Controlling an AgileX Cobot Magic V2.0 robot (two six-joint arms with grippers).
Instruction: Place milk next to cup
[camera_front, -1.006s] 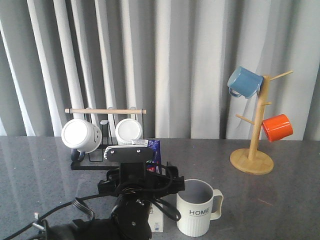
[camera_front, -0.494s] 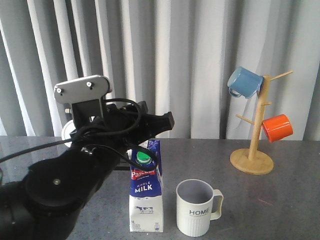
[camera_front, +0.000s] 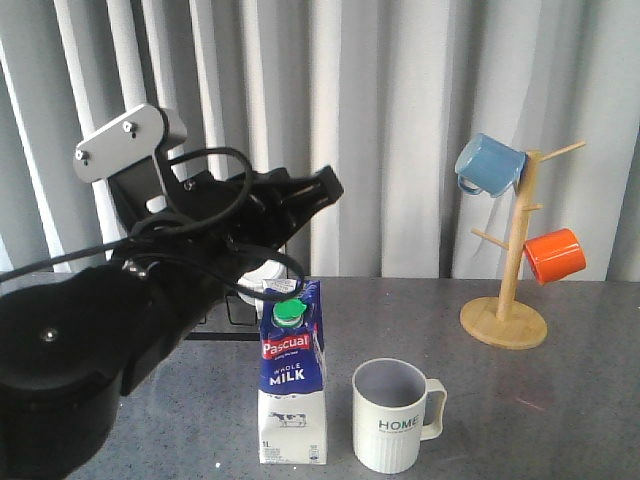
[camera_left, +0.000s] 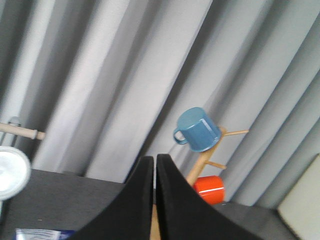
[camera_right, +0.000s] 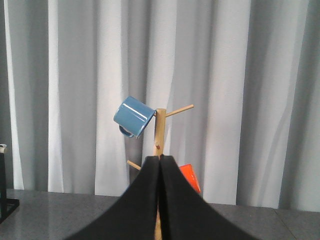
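Note:
The milk, a blue-and-white carton with a green cap, stands upright on the dark table, just left of the cup, a pale ribbed mug lettered "HOME". A small gap lies between them. My left gripper is raised well above and in front of the carton, touching nothing. In the left wrist view its fingers stand almost together and hold nothing. My right gripper is shut and empty; it does not show in the front view.
A wooden mug tree stands at the back right with a blue mug and an orange mug. My left arm hides most of the black rack; one white mug shows. Grey curtains hang behind the table.
My left arm has risen from low over the carton to high up and to the left. The carton now stands free and in full view beside the cup.

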